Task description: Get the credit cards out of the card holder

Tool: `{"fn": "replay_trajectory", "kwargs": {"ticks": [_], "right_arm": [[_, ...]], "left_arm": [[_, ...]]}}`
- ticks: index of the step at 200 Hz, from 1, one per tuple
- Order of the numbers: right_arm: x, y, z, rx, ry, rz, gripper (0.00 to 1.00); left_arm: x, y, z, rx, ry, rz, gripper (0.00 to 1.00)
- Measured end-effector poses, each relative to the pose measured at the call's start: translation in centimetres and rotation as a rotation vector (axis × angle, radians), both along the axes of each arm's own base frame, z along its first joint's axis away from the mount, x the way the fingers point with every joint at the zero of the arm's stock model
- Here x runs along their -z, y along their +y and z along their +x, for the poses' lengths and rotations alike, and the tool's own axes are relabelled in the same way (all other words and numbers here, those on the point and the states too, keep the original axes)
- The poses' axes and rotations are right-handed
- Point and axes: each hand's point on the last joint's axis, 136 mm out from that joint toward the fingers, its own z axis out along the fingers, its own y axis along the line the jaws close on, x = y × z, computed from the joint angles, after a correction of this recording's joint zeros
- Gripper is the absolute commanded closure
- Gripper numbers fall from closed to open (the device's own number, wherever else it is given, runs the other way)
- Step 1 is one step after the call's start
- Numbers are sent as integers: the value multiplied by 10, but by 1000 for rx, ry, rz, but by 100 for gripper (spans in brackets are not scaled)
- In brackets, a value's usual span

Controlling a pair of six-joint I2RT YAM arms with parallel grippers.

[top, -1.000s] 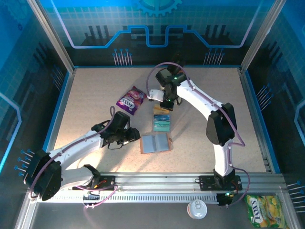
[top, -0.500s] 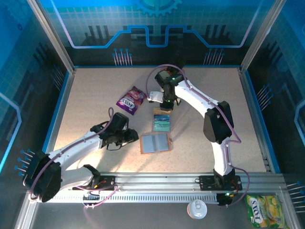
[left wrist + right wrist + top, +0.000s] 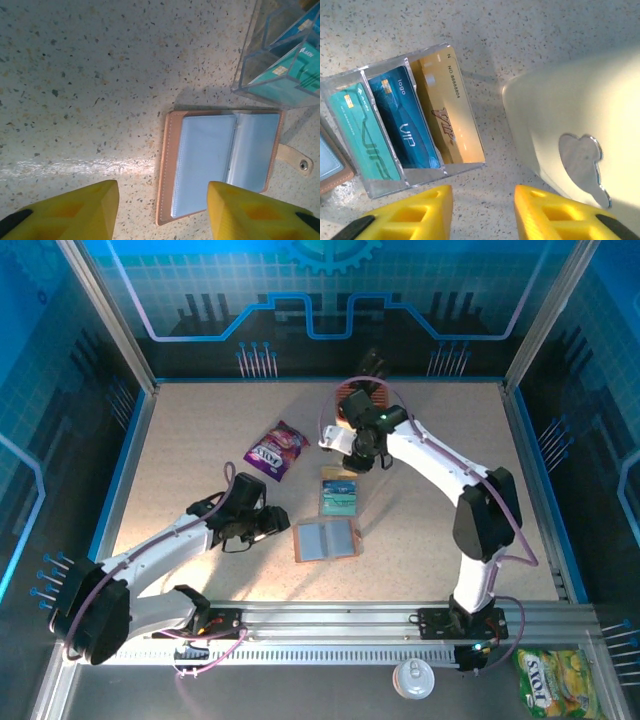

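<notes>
The card holder [image 3: 326, 539] lies open and flat on the table, brown rim around grey-blue pockets [image 3: 220, 160], its snap tab [image 3: 300, 162] out to one side. The credit cards [image 3: 339, 494] stand in a clear tray just beyond it: a teal one [image 3: 362, 135], a blue one [image 3: 402, 117] and a gold one [image 3: 447, 110]. My left gripper [image 3: 162, 215] is open just above the table, straddling the holder's left edge [image 3: 275, 523]. My right gripper [image 3: 482, 215] is open with nothing in it, hanging over bare table at the tray's far end [image 3: 357, 457].
A cream knife block [image 3: 570, 125] lies close beside the right gripper, with its orange end [image 3: 355, 395] at the back. A purple snack packet [image 3: 276, 450] lies left of the tray. Blue walls [image 3: 135, 440] fence the table.
The right gripper has gone from shut to open and drawn back from the tray, its arm swinging right. The left gripper has opened a little wider and shifted slightly.
</notes>
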Motion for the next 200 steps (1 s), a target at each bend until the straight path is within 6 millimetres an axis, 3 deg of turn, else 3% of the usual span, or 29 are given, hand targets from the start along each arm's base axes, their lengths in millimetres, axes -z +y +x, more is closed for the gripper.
{"fn": "replay_trajectory", "kwargs": {"ticks": [41, 46, 58, 67, 74, 77, 133, 200], "right_arm": [[17, -21, -23, 95, -13, 21, 42], [19, -24, -26, 106, -16, 22, 40], [25, -30, -31, 129, -27, 22, 37], [28, -35, -34, 157, -37, 27, 23], [31, -38, -35, 174, -46, 29, 3], [32, -39, -36, 172, -52, 28, 0], [60, -78, -43, 329, -115, 24, 0], [94, -127, -29, 603, -221, 109, 0]], "left_arm": [[7, 9, 12, 11, -16, 62, 18], [7, 10, 15, 8, -17, 69, 8], [7, 13, 21, 11, -29, 94, 1], [6, 16, 26, 21, -41, 114, 1], [5, 18, 30, 23, -49, 127, 1], [5, 19, 32, 19, -51, 132, 1], [1, 59, 62, -38, -105, 274, 1], [-1, 153, 93, -275, -140, 455, 1]]}}
